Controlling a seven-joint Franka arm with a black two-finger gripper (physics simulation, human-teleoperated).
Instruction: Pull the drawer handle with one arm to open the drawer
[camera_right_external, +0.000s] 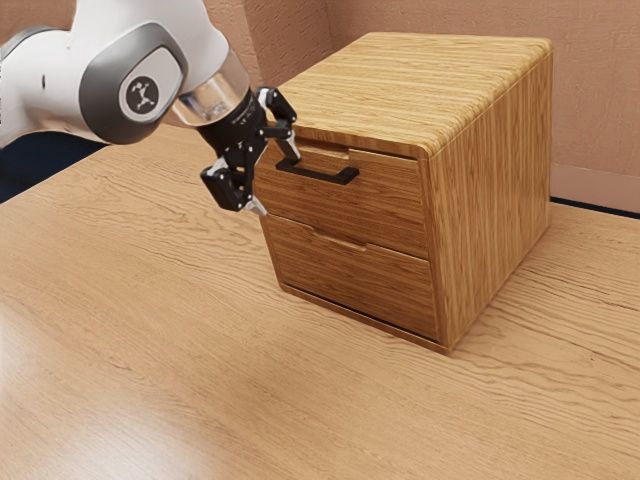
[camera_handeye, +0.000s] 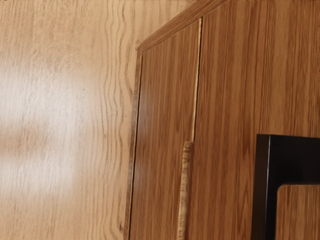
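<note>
our gripper (camera_right_external: 279, 186) gapes wide beside the handle (camera_right_external: 322, 174); we'd centre it on the bar, close, then pull the drawer (camera_right_external: 372, 205) straight.

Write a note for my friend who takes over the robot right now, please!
Gripper: open, at the handle's end on the exterior view's left, not gripping it yet.
Top drawer: looks shut, in the cabinet on the table.
Done: the hand is at the handle.
Left: shut the fingers on the handle, then pull the drawer out.
</note>
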